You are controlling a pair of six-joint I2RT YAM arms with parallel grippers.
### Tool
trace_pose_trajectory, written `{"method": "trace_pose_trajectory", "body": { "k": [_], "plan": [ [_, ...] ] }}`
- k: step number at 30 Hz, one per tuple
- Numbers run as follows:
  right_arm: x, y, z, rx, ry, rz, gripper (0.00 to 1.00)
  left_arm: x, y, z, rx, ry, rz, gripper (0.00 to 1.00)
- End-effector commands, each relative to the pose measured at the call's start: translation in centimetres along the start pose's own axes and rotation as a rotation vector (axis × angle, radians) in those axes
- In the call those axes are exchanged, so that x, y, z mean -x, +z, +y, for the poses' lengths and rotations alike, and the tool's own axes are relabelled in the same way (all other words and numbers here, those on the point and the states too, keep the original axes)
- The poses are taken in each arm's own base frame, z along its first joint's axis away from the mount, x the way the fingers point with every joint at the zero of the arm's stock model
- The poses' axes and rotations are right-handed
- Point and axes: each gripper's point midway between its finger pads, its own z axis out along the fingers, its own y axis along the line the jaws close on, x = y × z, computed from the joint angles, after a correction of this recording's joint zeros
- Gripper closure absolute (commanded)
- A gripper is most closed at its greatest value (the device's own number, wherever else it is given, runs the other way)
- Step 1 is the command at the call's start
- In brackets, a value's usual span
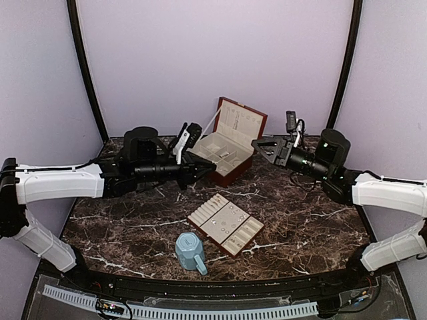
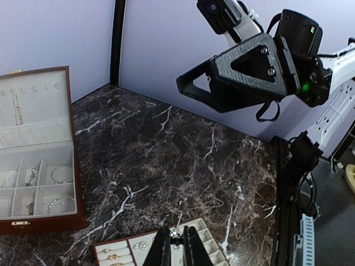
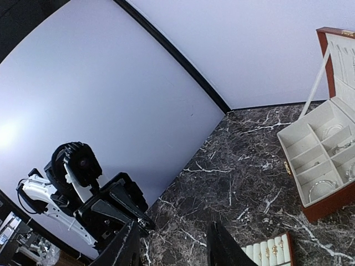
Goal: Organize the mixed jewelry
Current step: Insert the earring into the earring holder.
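The white-and-black left arm (image 1: pixel 60 183) is reaching in from the left over the dark white-veined marble tabletop (image 1: pixel 133 227), and its black two-finger left gripper (image 1: pixel 200 171) is hovering just in front of the box, raised off the table. In the left wrist view, the left gripper (image 2: pixel 176 230) is holding its fingers (image 2: pixel 162 249) almost together. A tiny silvery bit (image 2: pixel 176 236) is showing in the narrow gap at the tips. I cannot tell whether that bit is being pinched or is lying on the tray behind.

The light-blue faceted mug (image 1: pixel 189 248) is sitting near the front edge. Just to its right, the flat brown tray with cream lining (image 1: pixel 248 230) is lying at an angle. Part of the mixed jewelry (image 2: pixel 106 252) is resting on it as small rings in the padded slots.

Behind the tray, the reddish-brown jewelry box with cream compartments (image 1: pixel 225 176) is standing open, its lid (image 1: pixel 241 123) leaning back. More of the jewelry is lying inside. The thin silvery hoops (image 2: pixel 62 174) are sitting in separate compartments of the base, and smaller pieces are resting in neighbouring cells.

The black right gripper (image 1: pixel 255 142) is hanging in the air just right of the box, level with the lid. In the right wrist view, the right gripper (image 3: pixel 173 224) is holding its fingers (image 3: pixel 222 246) well apart with nothing between them.
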Motion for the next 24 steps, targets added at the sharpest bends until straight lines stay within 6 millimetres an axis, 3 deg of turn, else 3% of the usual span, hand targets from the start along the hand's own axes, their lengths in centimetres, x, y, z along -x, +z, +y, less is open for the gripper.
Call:
{"method": "trace_pose_trajectory", "body": {
  "k": [1,2,3,4,5,6,7,8,9,15,24],
  "plan": [
    [0.2,-1.1,-0.6,-0.031,-0.027,-0.031,0.58,-4.1,-0.1,1.5,0.05,0.201,0.24,0.94],
    [0.1,-1.3,-0.7,-0.036,-0.029,-0.032,0.58,-4.2,0.1,1.7,0.052,0.221,0.255,0.94],
    [-0.1,-1.5,-0.9,-0.044,-0.031,-0.034,0.58,-5.6,0.3,2.1,0.047,0.245,0.312,0.94],
    [-0.3,-1.7,-1.1,-0.052,-0.029,-0.035,0.58,-5.4,0.7,2.1,0.042,0.261,0.322,0.94],
    [-0.3,-1.9,-1.3,-0.058,-0.031,-0.039,0.58,-7.0,1.0,2.4,0.033,0.273,0.381,0.94],
    [-0.5,-2.2,-1.3,-0.062,-0.033,-0.041,0.58,-6.5,1.5,2.3,0.026,0.289,0.384,0.95],
    [-0.4,-2.4,-1.4,-0.066,-0.034,-0.045,0.58,-8.1,1.8,2.5,0.015,0.299,0.441,0.95],
    [-0.5,-2.6,-1.5,-0.071,-0.036,-0.047,0.58,-7.6,2.4,2.1,0.004,0.317,0.443,0.95],
    [-0.6,-2.8,-1.6,-0.075,-0.038,-0.048,0.58,-9.0,2.8,2.3,-0.003,0.333,0.492,0.95],
    [-0.3,-3.7,-1.9,-0.09,-0.052,-0.065,0.58,-12.4,5.1,1.9,-0.045,0.43,0.623,0.96],
    [-0.2,-4.3,-2.3,-0.11,-0.052,-0.079,0.58,-17.0,5.8,2.3,-0.061,0.523,0.78,0.98]
  ]
}}
